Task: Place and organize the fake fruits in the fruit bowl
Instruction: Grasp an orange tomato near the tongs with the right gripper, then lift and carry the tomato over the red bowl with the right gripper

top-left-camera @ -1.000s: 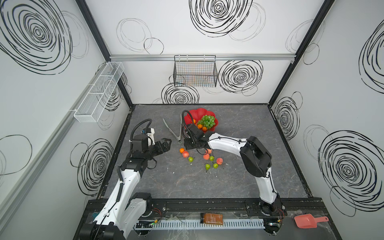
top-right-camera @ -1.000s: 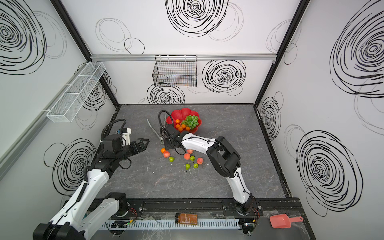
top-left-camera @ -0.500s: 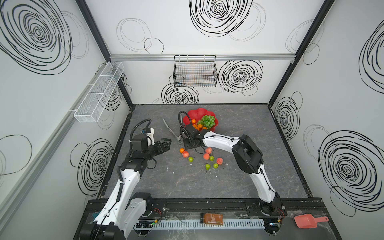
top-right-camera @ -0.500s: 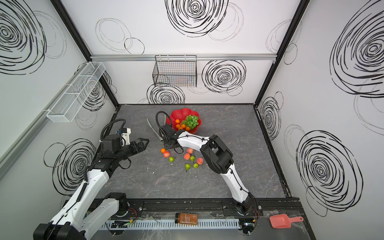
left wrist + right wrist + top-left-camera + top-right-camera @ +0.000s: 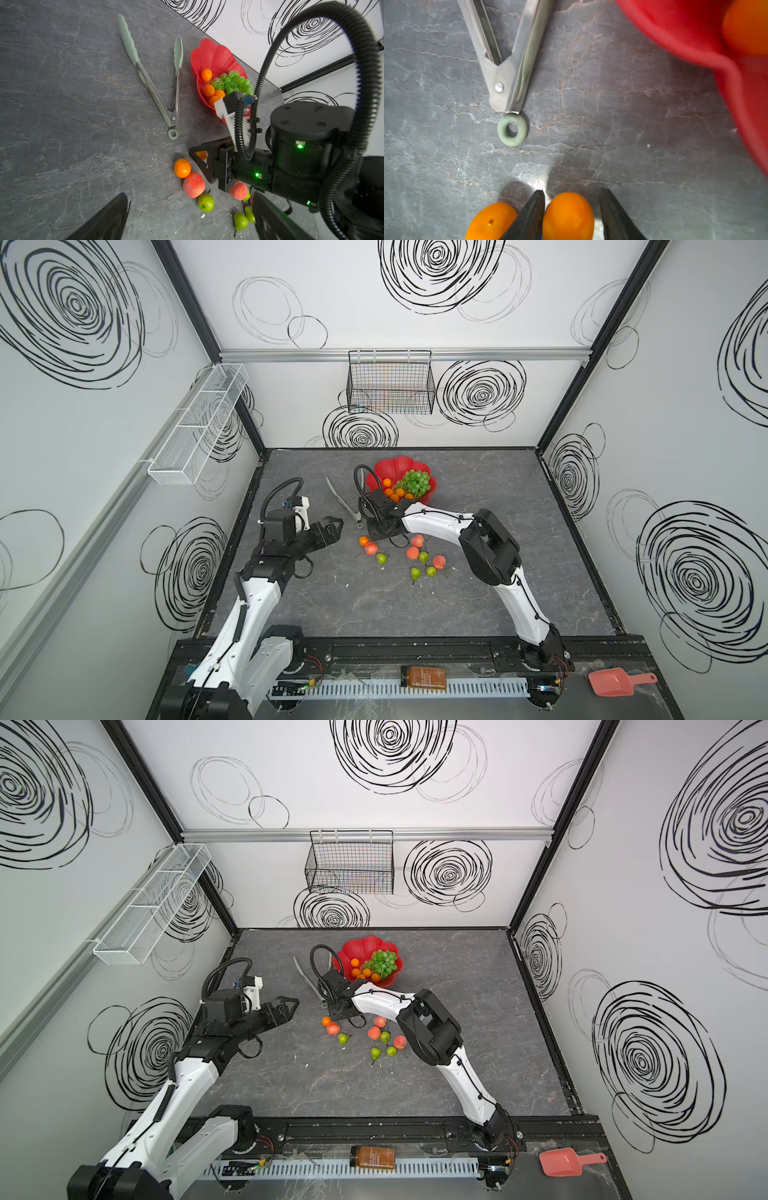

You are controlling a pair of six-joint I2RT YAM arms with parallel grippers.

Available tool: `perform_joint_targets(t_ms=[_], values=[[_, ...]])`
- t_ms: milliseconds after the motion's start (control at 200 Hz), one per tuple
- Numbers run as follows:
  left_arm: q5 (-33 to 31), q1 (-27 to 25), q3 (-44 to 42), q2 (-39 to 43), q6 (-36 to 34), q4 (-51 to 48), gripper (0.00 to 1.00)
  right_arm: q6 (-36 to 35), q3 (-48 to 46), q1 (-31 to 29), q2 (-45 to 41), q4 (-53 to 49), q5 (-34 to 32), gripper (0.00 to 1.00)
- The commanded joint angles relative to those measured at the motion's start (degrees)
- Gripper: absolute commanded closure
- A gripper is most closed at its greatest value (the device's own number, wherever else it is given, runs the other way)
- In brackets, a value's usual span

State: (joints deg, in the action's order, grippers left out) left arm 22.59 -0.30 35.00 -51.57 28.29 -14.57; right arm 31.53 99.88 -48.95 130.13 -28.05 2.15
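Surface: grey marbled table (image 5: 478,497) inside white walls drawn with black swirls; clock directions are read in the top views, 12 toward the far wall
Right jaws: right gripper (image 5: 572,190) low over the table, jaws apart and astride a held-between tangerine (image 5: 568,216); one finger lies against it, a narrow gap shows at the other; not clamped
Beside the jaws: loose tangerine (image 5: 364,540) just outside one finger, at about 8 o'clock of the gripper; it touches a peach (image 5: 371,548)
Tongs: green-tipped tongs (image 5: 343,502) lie flat with arms spread; hanging ring nearest the gripper, at about 10 o'clock; tips point toward 11
Bowl: fruit bowl (image 5: 399,466) at about 1 o'clock of the right gripper, near it; it holds the grapes (image 5: 413,481) on its 3 o'clock side and five tangerines, among them a bowl tangerine (image 5: 387,482), on its 7 to 9 o'clock side
Loose fruit: three more peaches, one being (image 5: 439,561), and four pears, one being (image 5: 415,573), scattered at 4 to 6 o'clock of the right gripper, on the table
Left jaws: left gripper (image 5: 337,528) at 9 o'clock of the loose fruit, apart from it; jaws wide apart, nothing between them
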Motion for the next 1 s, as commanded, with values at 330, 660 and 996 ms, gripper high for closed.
perform_joint_targets(t_ms=[330,660,996], values=[[0.7,0.29,-0.46,-0.71,-0.59,2.26,0.04,-0.11,-0.9,-0.08,-1.54,-0.64,-0.58,0.6],[-0.83,-3.3,1.86,-1.51,0.93,1.79,0.04,-0.33,-6.96,0.53,-8.44,2.02,0.11,0.62],[-5.51,-11.39,6.75,-5.81,2.93,3.88,0.04,-0.39,-12.28,2.82,-16.49,3.22,0.04,0.63]])
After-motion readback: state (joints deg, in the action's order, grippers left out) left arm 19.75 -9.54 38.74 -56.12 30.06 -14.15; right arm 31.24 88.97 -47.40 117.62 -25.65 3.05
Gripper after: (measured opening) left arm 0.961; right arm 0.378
